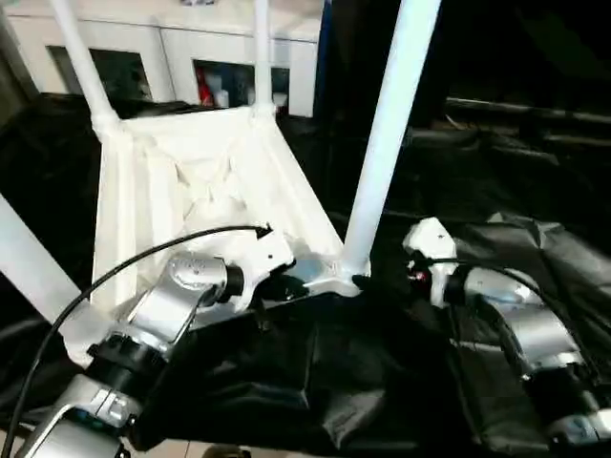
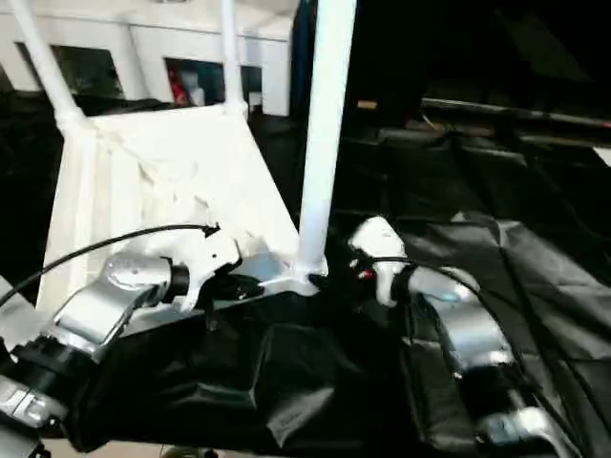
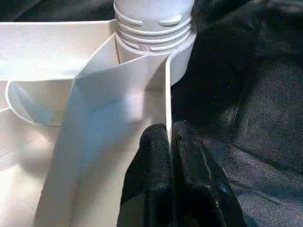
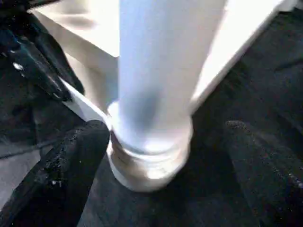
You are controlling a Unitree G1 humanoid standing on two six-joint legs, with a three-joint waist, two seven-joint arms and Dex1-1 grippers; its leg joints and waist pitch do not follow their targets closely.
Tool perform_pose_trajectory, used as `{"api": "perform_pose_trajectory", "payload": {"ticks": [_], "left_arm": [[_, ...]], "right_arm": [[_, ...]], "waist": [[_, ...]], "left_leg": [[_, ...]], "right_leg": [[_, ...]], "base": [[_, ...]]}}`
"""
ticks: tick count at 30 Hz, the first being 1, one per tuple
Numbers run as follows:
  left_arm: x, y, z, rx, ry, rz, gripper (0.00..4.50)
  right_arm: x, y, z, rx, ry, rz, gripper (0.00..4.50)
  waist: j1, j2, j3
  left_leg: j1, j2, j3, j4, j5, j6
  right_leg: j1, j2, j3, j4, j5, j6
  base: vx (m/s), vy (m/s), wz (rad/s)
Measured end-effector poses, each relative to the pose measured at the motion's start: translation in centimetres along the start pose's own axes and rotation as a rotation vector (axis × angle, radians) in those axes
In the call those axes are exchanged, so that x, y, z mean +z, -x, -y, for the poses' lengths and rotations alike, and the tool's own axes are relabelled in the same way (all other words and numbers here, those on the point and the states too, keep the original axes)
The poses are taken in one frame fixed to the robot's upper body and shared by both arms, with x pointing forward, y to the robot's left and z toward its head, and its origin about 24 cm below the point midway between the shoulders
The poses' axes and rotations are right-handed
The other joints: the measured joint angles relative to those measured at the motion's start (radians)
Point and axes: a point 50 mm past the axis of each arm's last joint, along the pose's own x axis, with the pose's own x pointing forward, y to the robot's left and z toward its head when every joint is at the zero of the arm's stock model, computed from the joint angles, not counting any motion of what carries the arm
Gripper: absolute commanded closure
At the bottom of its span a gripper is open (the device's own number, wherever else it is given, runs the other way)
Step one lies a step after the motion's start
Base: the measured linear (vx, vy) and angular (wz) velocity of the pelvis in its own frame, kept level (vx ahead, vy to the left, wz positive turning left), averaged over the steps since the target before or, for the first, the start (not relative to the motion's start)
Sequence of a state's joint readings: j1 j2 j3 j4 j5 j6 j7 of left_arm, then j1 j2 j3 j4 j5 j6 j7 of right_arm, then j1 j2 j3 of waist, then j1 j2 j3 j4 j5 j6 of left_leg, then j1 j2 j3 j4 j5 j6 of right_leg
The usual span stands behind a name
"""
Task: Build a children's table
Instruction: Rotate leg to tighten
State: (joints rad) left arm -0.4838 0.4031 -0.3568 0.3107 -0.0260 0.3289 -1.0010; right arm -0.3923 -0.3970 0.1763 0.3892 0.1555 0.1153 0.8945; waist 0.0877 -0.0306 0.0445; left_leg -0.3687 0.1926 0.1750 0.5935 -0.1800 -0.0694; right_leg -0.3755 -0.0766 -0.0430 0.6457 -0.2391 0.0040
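Silver forearms fill the foreground. Left hand [image 3: 171,142] is clamped on a thin rim wall of the children's table [image 1: 205,181], fingers pressed together either side of the rib, just beside the near corner socket [image 3: 156,38]. Right hand [image 4: 156,156] is spread wide, fingers apart either side of the near leg [image 1: 387,134] at its base, left fingertip [image 4: 80,151] about touching the collar, the other clear of it. Tabletop lies upside down, tilted, ribbed underside up, on black cloth [image 1: 496,286]. Two far legs [image 1: 81,62] stand in their sockets, near leg looks seated, and a fourth leg [image 1: 29,262] shows at the left edge, seating unclear. White cabinet [image 1: 172,48] behind. Judgement: legs mostly in; left to do is check seating, then flip upright.
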Motion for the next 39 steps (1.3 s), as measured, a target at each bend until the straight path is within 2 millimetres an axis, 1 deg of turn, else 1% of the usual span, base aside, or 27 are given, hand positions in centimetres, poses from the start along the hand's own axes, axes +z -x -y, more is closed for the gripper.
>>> {"api": "perform_pose_trajectory", "payload": {"ticks": [6,7,10,16,20,21,27,29,32,33,35,39], "left_arm": [[0.2,0.0,-0.2,-0.016,-0.015,-0.002,4.5],[0.2,0.1,-0.2,-0.016,-0.016,-0.003,4.5],[0.2,0.1,-0.3,-0.014,-0.019,-0.005,4.5],[0.2,0.2,-0.4,-0.009,-0.017,-0.007,4.5],[0.2,0.2,-0.4,-0.01,-0.014,-0.009,4.5],[0.2,0.2,-0.5,-0.01,-0.013,-0.009,4.5],[0.1,0.2,-0.5,-0.011,-0.01,-0.008,4.5],[0.1,-0.1,-0.8,0.01,0.006,-0.002,4.5],[0.5,-1.1,-1.4,0.073,0.033,0.005,4.5],[0.7,-1.5,-1.4,0.09,0.038,0.01,4.5],[1.4,-2.8,-1.7,0.155,0.058,0.022,4.5],[2.2,-4.5,-1.8,0.247,0.09,0.026,4.5]], "right_arm": [[0.4,-1.1,0.4,0.021,0.004,0.008,0.19],[0.4,-1.2,0.5,0.025,0.004,0.009,0.36],[0.3,-1.3,0.7,0.041,0.004,0.01,0.36],[0.2,-1.6,0.7,0.073,0.009,0.01,1.06],[0.0,-1.9,0.6,0.083,0.005,0.015,1.28],[0.0,-1.9,0.6,0.083,0.004,0.016,1.49],[-0.2,-2.0,0.6,0.086,0.0,0.025,1.75],[-0.4,-2.4,0.6,0.04,-0.027,0.042,1.77],[-0.7,-3.3,0.7,-0.099,-0.09,0.073,1.79],[-0.8,-3.5,0.7,-0.134,-0.108,0.078,1.79],[-1.0,-4.2,0.8,-0.265,-0.175,0.095,1.8],[-0.7,-5.8,0.8,-0.443,-0.244,0.097,1.8]], "waist": [[0.001,-0.007,0.002],[0.001,-0.008,0.002],[0.001,-0.012,0.004],[0.001,-0.013,0.005],[0.0,-0.013,0.005],[0.0,-0.013,0.005],[-0.001,-0.009,0.004],[-0.002,-0.006,0.003],[-0.004,-0.001,0.002],[-0.004,-0.001,0.002],[-0.002,-0.002,0.001],[-0.001,-0.003,0.0]], "left_leg": [[-0.002,0.0,0.0,0.0,0.0,0.0],[-0.003,0.0,0.001,0.0,0.0,0.0],[-0.002,0.0,0.001,0.0,0.0,0.0],[-0.002,0.0,0.001,0.0,0.0,0.0],[-0.002,0.0,0.001,0.0,0.0,0.0],[-0.002,0.0,0.001,0.0,0.0,0.0],[-0.001,0.0,0.001,-0.001,0.0,0.0],[0.0,0.0,0.001,-0.002,0.0,0.0],[0.001,0.0,0.001,-0.002,0.0,0.0],[0.001,0.0,0.001,-0.002,0.0,0.0],[0.001,0.0,0.001,-0.002,0.0,0.0],[0.002,-0.001,0.001,-0.002,0.0,0.0]], "right_leg": [[-0.003,0.0,0.0,0.0,0.0,0.0],[-0.004,0.0,0.0,0.0,0.0,0.0],[-0.004,0.0,0.0,0.001,0.0,0.0],[-0.003,0.0,0.0,0.001,0.001,-0.001],[-0.003,0.0,0.0,0.001,0.001,-0.001],[-0.003,0.0,0.0,0.001,0.001,-0.002],[-0.003,0.0,0.0,0.001,0.001,-0.002],[-0.003,0.0,0.0,0.001,0.002,-0.003],[-0.003,0.0,0.001,0.001,0.003,-0.004],[-0.002,0.0,0.001,0.001,0.003,-0.004],[-0.002,0.0,0.001,0.0,0.003,-0.004],[-0.001,0.0,0.002,-0.001,0.003,-0.004]], "base": [[0.0,0.0,0.0],[0.0,0.0,0.0],[0.0,0.0,0.0],[0.0,0.0,0.0],[0.0,0.0,0.0],[0.0,0.0,0.0],[0.0,0.0,0.0],[0.0,0.0,0.0],[0.0,0.0,0.0],[0.0,0.0,0.0],[0.0,0.0,0.0],[0.0,0.0,0.0]]}}
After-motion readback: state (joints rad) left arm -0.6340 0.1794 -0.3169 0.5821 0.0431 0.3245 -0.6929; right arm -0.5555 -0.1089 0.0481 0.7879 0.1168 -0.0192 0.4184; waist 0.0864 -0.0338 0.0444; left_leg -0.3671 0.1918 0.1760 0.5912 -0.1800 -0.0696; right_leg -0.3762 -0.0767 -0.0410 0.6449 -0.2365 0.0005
